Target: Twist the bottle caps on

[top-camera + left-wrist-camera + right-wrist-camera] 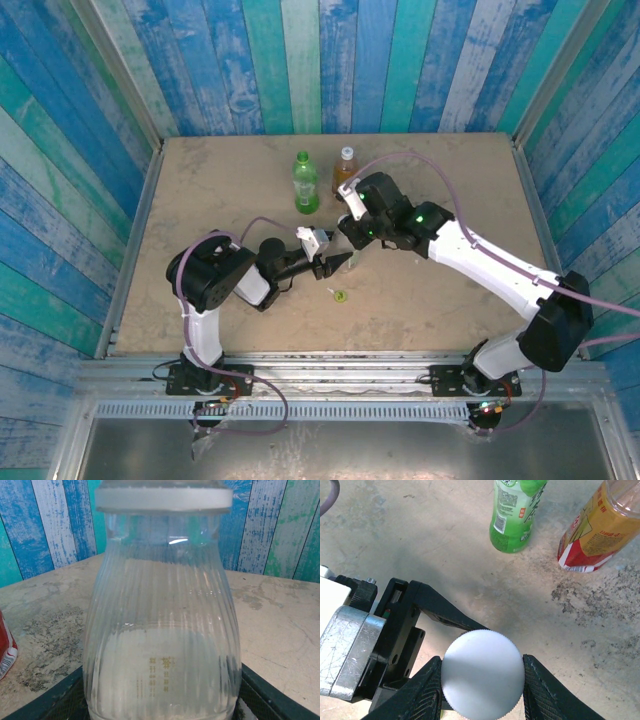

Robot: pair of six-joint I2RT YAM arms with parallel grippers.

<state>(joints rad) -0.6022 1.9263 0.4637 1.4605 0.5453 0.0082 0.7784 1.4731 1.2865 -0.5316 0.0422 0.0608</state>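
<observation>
Snugly, right pincer (482, 680) on white cap (482, 672).

You get bright, even, diffuse light over the table (220, 180); shadows there are faint and soft-edged. In your left wrist view the clear bottle (160, 630) sits very close and a little soft, with one small glare streak on its neck. In your right wrist view the white cap (482, 672) washes out to flat white, its ridges barely visible.
</observation>
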